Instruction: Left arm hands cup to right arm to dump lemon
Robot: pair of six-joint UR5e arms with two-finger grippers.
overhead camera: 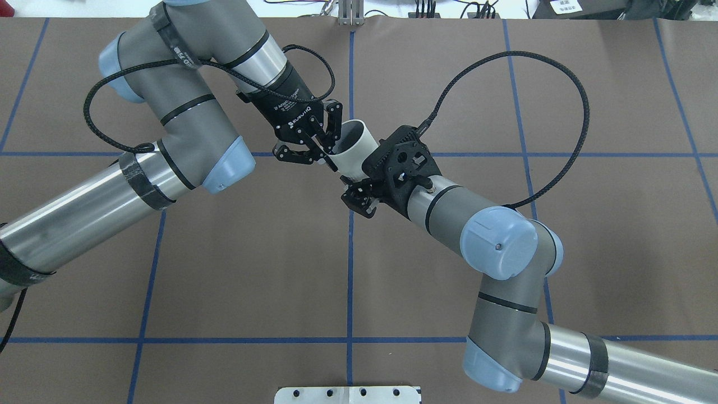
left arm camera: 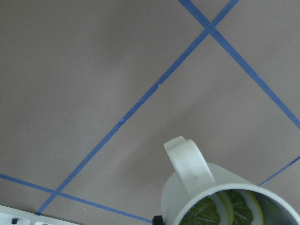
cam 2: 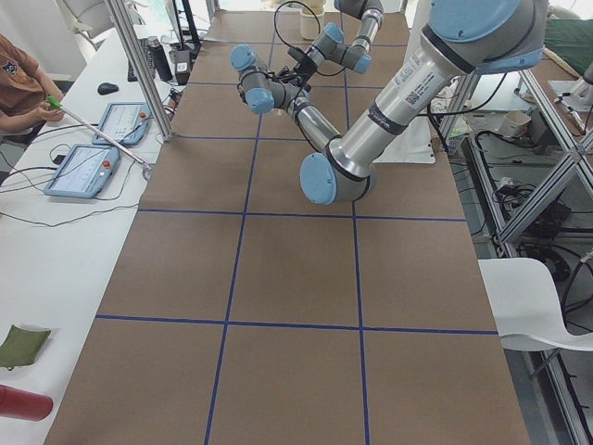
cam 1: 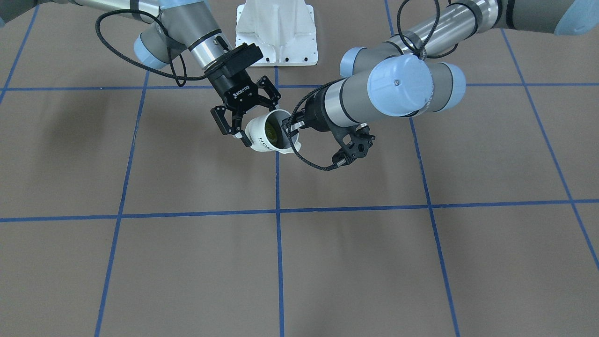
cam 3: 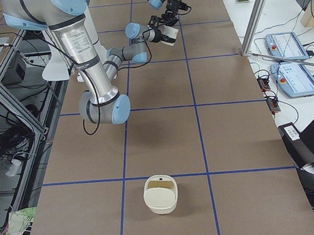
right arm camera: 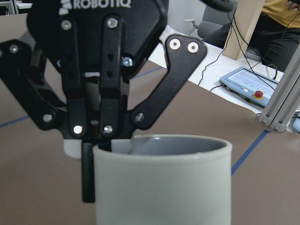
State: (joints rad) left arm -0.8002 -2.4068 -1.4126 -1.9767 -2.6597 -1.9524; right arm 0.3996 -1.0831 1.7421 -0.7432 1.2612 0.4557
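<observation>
The white cup [cam 1: 256,136] hangs tilted in mid-air over the middle of the table, between both grippers. Lemon slices [left arm camera: 220,212] lie inside it. My left gripper [overhead camera: 330,148] is shut on the cup's rim, with one finger inside and one outside, as the right wrist view shows [right arm camera: 101,140]. My right gripper [cam 1: 259,124] has its fingers spread to either side of the cup's lower body, a white pad against the wall. Whether it presses on the cup I cannot tell. The handle [left arm camera: 187,164] sticks out to the side in the left wrist view.
A cream lidded container [cam 3: 161,194] stands on the table far from the arms, toward the robot's right end. The white robot base [cam 1: 276,32] sits just behind the grippers. A person [cam 2: 18,83] and control tablets [cam 2: 83,171] are at a side table.
</observation>
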